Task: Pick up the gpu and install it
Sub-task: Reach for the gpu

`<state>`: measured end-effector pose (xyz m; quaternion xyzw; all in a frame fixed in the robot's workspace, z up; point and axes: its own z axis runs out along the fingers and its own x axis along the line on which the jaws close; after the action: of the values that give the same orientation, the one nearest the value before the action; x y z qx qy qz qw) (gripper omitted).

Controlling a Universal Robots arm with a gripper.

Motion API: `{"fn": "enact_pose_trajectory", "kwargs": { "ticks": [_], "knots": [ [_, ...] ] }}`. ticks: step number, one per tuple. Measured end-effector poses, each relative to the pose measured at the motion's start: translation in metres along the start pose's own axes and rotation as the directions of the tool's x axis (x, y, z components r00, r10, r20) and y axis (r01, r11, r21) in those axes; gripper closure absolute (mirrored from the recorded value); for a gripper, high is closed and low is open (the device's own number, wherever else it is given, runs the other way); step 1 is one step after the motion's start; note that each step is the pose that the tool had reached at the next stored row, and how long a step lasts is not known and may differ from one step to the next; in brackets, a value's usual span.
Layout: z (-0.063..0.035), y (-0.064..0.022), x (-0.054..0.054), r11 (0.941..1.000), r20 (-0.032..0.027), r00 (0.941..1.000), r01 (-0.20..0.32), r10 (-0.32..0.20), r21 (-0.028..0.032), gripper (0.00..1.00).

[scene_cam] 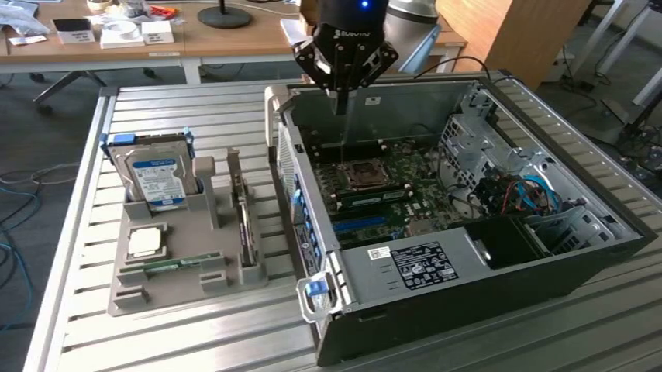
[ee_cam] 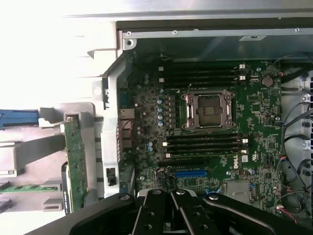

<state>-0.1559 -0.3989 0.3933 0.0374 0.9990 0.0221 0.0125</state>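
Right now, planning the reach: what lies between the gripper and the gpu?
In the exterior view, the case's side wall stands between the gripper and the gpu, upright in its grey holder.

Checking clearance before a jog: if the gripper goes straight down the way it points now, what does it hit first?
Probably the motherboard inside the open case: the shut gripper hangs above it, pointing down, nothing between. Exact spot unclear, seemingly near the blue slot.
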Motion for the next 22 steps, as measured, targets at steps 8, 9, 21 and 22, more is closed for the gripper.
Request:
{"fn": "enact_pose_trajectory", "kwargs": {
  "ticks": [8, 9, 21, 22],
  "knots": [
    [-0.0002, -0.0008, 0.011, 1.0000, 0.0000, 1.0000, 0.000, 0.000, -0.0001, 0.89],
    [-0.0003, -0.0009, 0.012, 1.0000, 0.0000, 1.0000, 0.000, 0.000, 0.0000, 0.89],
    [-0.0005, -0.0015, 0.021, 1.0000, 0.0000, 1.0000, 0.000, 0.000, -0.0001, 0.89],
    [-0.0005, -0.0016, 0.021, 1.0000, 0.0000, 1.0000, 0.000, 0.000, 0.0000, 0.89]
  ]
}}
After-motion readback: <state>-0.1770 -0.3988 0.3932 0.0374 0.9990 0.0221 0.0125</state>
